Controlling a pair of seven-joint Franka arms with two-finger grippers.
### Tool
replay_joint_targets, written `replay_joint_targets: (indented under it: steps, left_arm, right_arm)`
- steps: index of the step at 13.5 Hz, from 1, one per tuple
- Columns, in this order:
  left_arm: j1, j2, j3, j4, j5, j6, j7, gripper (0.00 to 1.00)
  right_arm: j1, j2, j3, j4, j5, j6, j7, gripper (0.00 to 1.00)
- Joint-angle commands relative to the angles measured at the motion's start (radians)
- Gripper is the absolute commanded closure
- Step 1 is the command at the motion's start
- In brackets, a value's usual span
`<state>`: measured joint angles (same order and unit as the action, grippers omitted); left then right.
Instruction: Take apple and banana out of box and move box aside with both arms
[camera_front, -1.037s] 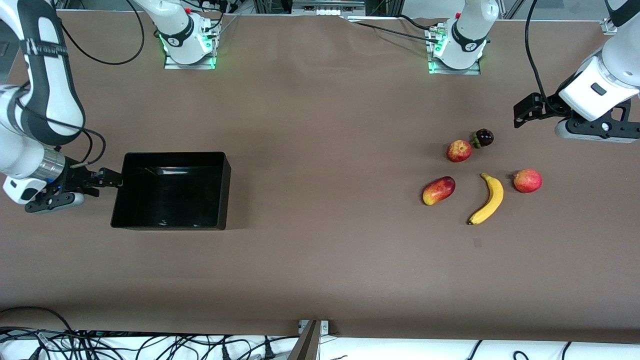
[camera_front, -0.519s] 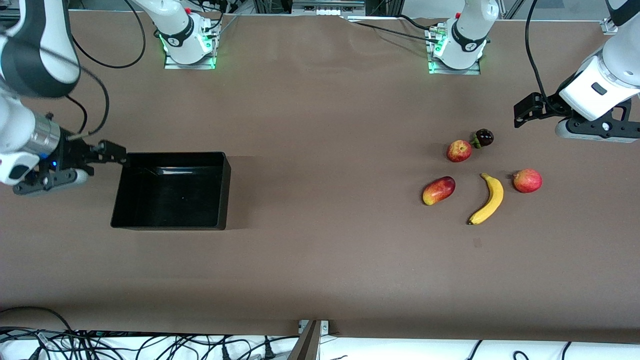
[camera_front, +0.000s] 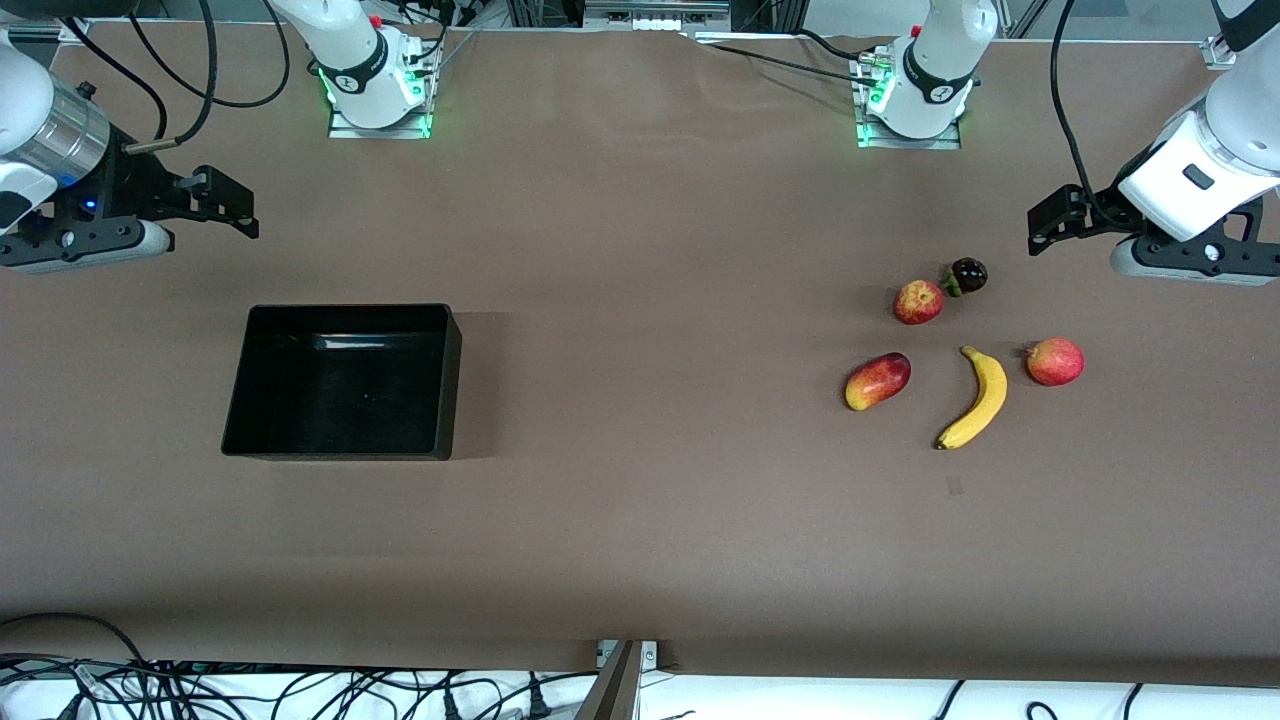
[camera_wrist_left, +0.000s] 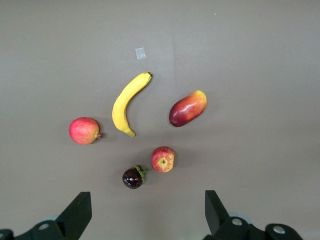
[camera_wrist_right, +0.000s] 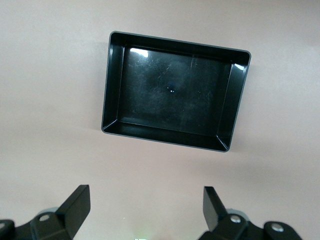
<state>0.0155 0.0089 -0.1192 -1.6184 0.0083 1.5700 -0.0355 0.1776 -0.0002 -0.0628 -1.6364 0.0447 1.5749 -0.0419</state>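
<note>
The right gripper (camera_front: 215, 200) is being held in the air with its fingers spread wide and nothing between them, over bare table at the right arm's end, just farther from the front camera than the black box (camera_front: 445, 375). The box is lying flat on the table with nothing in it, and its whole outline is being seen in the right wrist view (camera_wrist_right: 112, 85).

The left gripper (camera_front: 1055, 220) is being held in the air at the left arm's end, its fingers also spread and nothing gripped. On the table near it the fruits are lying apart from one another: the banana (camera_front: 978, 398), with one red apple (camera_front: 1055, 361) beside it toward the left arm's end, a mango-like fruit (camera_front: 877, 381) beside it toward the box, and a second apple (camera_front: 918, 302) farther from the camera, close to a dark purple fruit (camera_front: 967, 275).
</note>
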Motion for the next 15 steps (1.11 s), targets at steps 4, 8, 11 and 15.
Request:
replay_joint_targets:
  steps: [4,8,11,15]
  left_arm:
    - [0.0,0.013,-0.004,0.032,-0.014,-0.024,0.0,0.0]
    - [0.0,0.014,-0.002,0.032,-0.014,-0.024,0.003,0.0]
    - [-0.002,0.014,-0.005,0.032,-0.014,-0.024,0.0,0.0]
    - [-0.002,0.014,-0.005,0.032,-0.014,-0.024,0.003,0.0]
  right_arm:
    - [0.0,-0.011,-0.003,-0.011,-0.017,-0.01,-0.046,0.0]
    - [-0.009,-0.001,-0.009,0.013,-0.019,-0.012,-0.055,0.0]
    - [-0.009,0.0,-0.011,0.018,-0.019,-0.049,-0.055,0.0]
    - [-0.003,-0.001,-0.009,0.023,-0.022,-0.05,-0.053,0.0]
